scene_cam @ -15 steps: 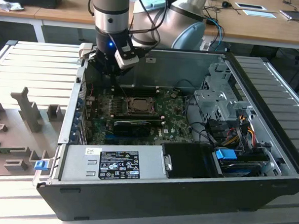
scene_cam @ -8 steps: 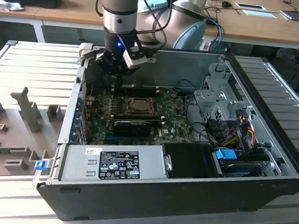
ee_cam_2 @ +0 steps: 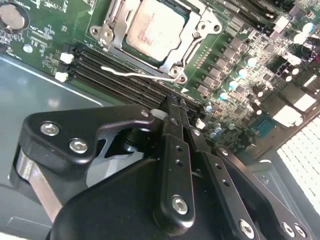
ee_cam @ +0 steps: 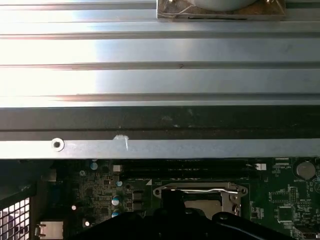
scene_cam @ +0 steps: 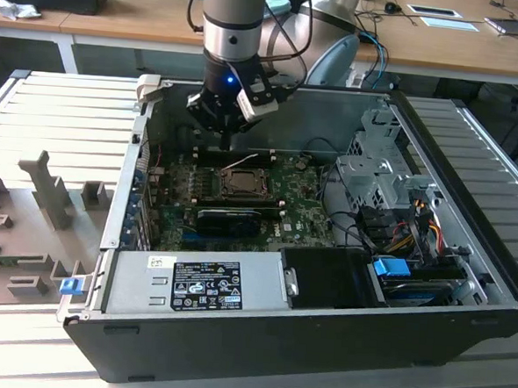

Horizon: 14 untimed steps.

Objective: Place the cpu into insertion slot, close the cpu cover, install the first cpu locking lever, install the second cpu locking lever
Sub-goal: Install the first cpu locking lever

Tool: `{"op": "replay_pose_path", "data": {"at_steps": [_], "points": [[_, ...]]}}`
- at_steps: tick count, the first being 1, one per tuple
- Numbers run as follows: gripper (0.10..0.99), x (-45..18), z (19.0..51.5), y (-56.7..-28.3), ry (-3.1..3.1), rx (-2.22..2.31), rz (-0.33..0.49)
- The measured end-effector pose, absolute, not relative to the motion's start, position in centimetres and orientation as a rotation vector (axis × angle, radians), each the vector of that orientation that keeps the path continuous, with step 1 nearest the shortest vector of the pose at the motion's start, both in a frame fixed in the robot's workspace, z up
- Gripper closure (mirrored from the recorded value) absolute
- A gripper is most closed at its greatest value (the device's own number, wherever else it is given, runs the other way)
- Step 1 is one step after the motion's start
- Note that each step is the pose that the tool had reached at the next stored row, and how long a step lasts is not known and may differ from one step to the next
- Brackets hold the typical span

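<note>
The cpu point(ee_cam_2: 154, 27), with its dull silver top, lies in the socket on the green motherboard point(scene_cam: 306, 216). The cpu cover point(ee_cam_2: 111, 31) sits flat around it as a metal frame; the same cover point(scene_cam: 242, 182) shows in the exterior view. A thin wire locking lever point(ee_cam_2: 131, 75) with a pale tip lies across the black memory slots beside the socket, and it also appears as the lever point(ee_cam: 200, 189) along the socket's edge. My gripper point(ee_cam_2: 175, 106) hangs just above that lever with its black fingers shut and nothing between them. In the exterior view the gripper point(scene_cam: 227, 145) is over the far side of the socket.
The open computer case point(scene_cam: 259, 335) walls in the board. A power supply point(scene_cam: 196, 282) lies along the near side and a drive cage point(scene_cam: 375, 166) with coloured cables stands at the exterior view's right. A black card point(scene_cam: 231, 219) sits near the socket. Grey fixtures point(scene_cam: 48, 199) stand outside the case.
</note>
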<state>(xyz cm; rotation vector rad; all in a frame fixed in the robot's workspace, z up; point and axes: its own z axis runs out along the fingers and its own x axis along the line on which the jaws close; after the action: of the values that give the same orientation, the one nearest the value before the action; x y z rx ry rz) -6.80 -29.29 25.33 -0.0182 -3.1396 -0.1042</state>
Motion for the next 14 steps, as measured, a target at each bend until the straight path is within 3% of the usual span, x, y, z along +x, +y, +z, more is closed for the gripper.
{"op": "replay_pose_path", "data": {"at_steps": [5,8,14], "points": [[0.98,-6.74,25.14,-29.3,-3.139,-0.018,-0.114],[0.98,-6.61,25.07,-29.29,-3.136,-0.018,-0.18],[0.98,-6.16,24.35,-29.29,-3.133,0.073,-0.175]]}}
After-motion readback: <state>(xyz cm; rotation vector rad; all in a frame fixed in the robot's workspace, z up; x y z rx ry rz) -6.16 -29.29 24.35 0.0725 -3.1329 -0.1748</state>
